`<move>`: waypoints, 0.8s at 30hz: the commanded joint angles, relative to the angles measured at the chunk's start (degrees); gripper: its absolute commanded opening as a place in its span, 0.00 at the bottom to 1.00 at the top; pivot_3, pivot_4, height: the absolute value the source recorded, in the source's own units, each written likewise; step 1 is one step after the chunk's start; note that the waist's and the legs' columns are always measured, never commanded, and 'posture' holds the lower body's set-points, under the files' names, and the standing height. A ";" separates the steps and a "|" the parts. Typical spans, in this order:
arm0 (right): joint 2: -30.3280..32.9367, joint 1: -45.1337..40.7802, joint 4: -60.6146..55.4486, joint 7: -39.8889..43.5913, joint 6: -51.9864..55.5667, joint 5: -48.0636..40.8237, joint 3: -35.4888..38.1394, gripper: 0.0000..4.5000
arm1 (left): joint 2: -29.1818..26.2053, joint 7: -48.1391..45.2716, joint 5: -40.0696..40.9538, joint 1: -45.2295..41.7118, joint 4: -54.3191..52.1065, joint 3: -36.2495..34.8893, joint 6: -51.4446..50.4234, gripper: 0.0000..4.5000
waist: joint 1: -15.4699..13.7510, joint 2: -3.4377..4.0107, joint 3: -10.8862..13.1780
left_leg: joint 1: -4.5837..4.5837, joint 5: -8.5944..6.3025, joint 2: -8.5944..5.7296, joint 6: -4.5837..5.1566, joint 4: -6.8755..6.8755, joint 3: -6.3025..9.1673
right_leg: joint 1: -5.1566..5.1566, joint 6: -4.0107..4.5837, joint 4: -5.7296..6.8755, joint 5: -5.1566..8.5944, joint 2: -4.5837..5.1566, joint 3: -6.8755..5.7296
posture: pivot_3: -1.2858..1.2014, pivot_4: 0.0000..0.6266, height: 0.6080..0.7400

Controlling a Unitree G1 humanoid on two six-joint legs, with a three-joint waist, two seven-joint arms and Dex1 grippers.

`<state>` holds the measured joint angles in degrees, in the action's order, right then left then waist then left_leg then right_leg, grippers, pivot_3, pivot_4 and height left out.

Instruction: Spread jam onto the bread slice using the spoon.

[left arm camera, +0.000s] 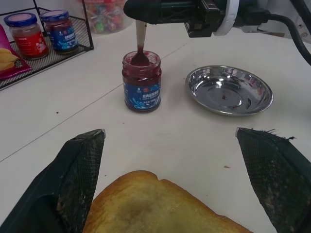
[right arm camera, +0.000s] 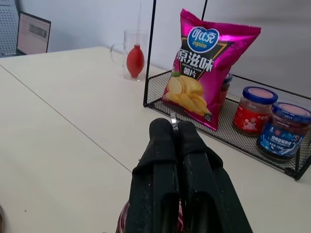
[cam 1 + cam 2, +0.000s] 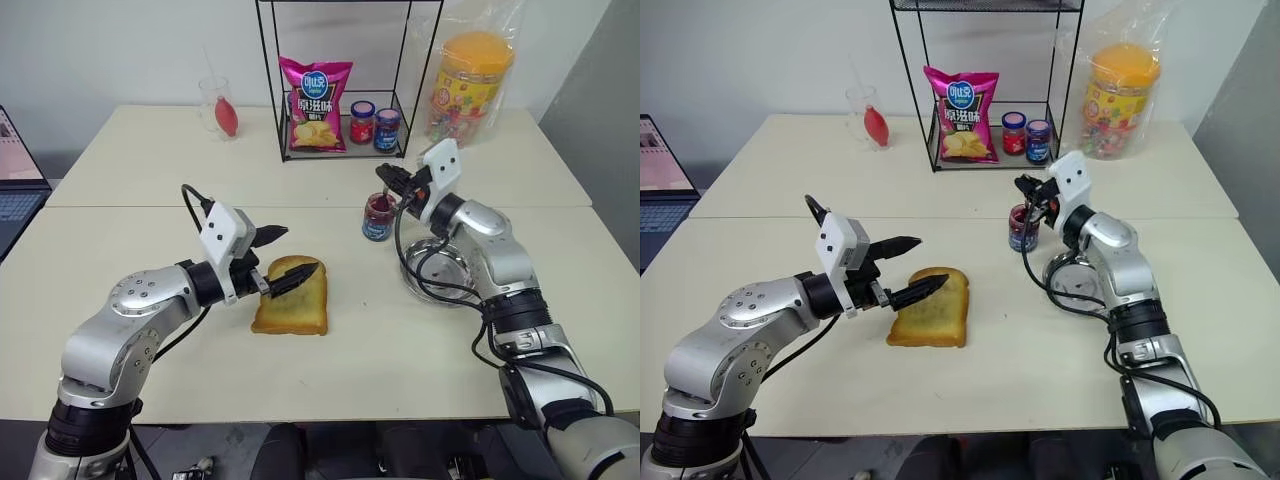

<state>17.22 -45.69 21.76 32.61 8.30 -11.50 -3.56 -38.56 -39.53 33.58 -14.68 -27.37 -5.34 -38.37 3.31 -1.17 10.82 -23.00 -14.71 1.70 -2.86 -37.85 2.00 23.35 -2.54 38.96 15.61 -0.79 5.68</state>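
**Spoon in the jam jar, toast waiting under the open left gripper**

The right gripper (image 3: 392,178) is clenched on the thin handle of the spoon (image 1: 140,42), its two black fingers pressed together around the metal. The spoon hangs straight down from the fingers, with its bowl dipped into the mouth of the jam jar (image 1: 141,81), a small clear glass jar with a blue label and dark red jam inside. The jar stands upright on the pale table (image 3: 150,170), lid off, just beside the round shiny metal dish (image 1: 229,90), which lies under the right forearm in the head views.

The bread slice (image 3: 292,297) lies flat on the table, well apart from the jar, towards the robot's left. Its browned face is turned up and its crust is golden.

The left gripper (image 3: 282,256) hovers at the slice with its fingers spread wide and nothing between them; the lower finger reaches over the slice's top edge, though whether it touches the bread is not clear.

Behind the jar, a black wire rack (image 3: 275,100) holds a pink bag of crisps (image 3: 314,104), a red-labelled jar (image 3: 362,122) and a blue-labelled jar (image 3: 387,129). A big tub with an orange lid (image 3: 467,88) stands to the rack's right. A clear glass with a red object in it (image 3: 218,106) stands to its left.
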 commanded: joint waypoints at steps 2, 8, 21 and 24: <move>-1.07 -1.07 0.70 0.15 0.08 -0.08 1.12 0.01 | -0.22 -0.67 -1.03 0.73 -0.88 -0.03 2.09 1.00 | 0.00 0.00 0.00 | 0.00 0.00 0.00 0.00 0.00 0.00 | 0.00 0.00 0.01 0.00 0.00 0.00 | 0.52 0.24 1.00; -2.36 -0.42 1.98 -1.04 2.23 -0.59 2.09 0.01 | -0.53 -1.64 -2.48 1.04 -0.94 0.74 3.41 1.00 | 0.01 0.00 0.00 | 0.00 0.00 -0.01 0.00 -0.01 0.01 | 0.00 0.01 0.01 0.00 0.00 0.00 | 0.52 0.24 1.00; -6.39 -3.49 -0.06 -6.16 21.70 -14.14 14.21 0.01 | 0.26 -2.67 -3.66 1.02 0.58 1.26 5.09 1.00 | 0.02 0.00 0.00 | 0.00 0.00 0.00 0.00 0.00 0.02 | 0.00 0.01 0.02 0.00 0.00 -0.02 | 0.52 0.24 1.00; -6.91 -4.12 -0.04 -7.25 23.48 -15.81 16.03 0.01 | 0.54 -2.64 -3.90 1.10 0.59 1.49 5.24 1.00 | 0.07 0.01 0.00 | 0.00 0.00 0.00 0.00 0.01 0.02 | 0.00 0.01 0.02 0.00 -0.01 -0.01 | 0.52 0.24 1.00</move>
<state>10.71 -48.03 24.46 25.82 30.95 -24.84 10.67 -38.24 -41.98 30.00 -13.40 -26.13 -4.05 -34.50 3.38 -1.16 10.82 -23.00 -14.71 1.70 -2.86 -37.84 2.02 23.35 -2.53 38.97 15.60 -0.80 5.66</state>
